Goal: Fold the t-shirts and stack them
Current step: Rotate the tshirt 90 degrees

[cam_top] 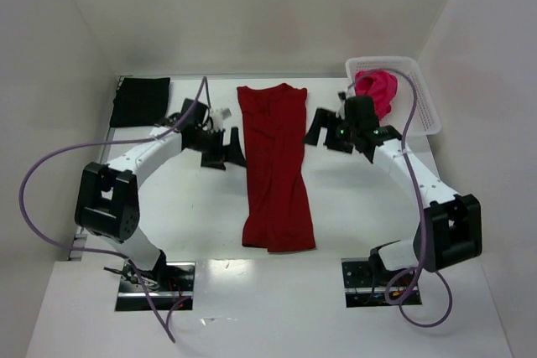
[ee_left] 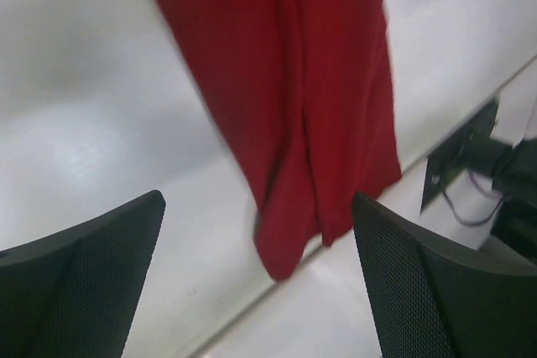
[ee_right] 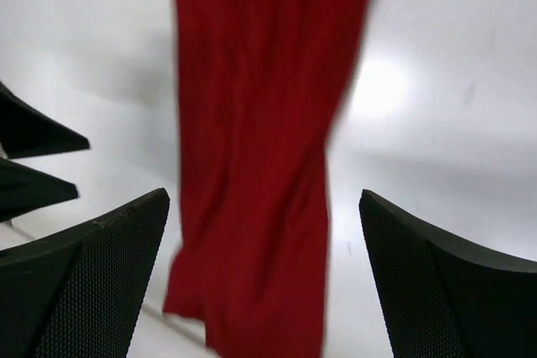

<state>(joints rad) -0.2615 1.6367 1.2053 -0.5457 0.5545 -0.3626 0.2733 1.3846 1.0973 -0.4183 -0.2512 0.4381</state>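
red tee [cam_top: 275, 165] ctr, narrow strip, cross-fold pending | black tee [cam_top: 140, 101] upper left, folded | pink tee [cam_top: 377, 90] upper right in basket [cam_top: 426, 106], unfolded | left hand [cam_top: 225, 150] + right hand [cam_top: 329, 133] wide open, empty

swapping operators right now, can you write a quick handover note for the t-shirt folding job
Left gripper: open, empty, beside the red t-shirt's left edge.
Right gripper: open, empty, beside its right edge.
Red t-shirt: flat on the table, folded lengthwise into a long strip.
Black t-shirt: folded, far left corner.
Pink t-shirt: bunched in the white basket, far right.
To do: fold red short and stack it, then take out, fold and stack pink.
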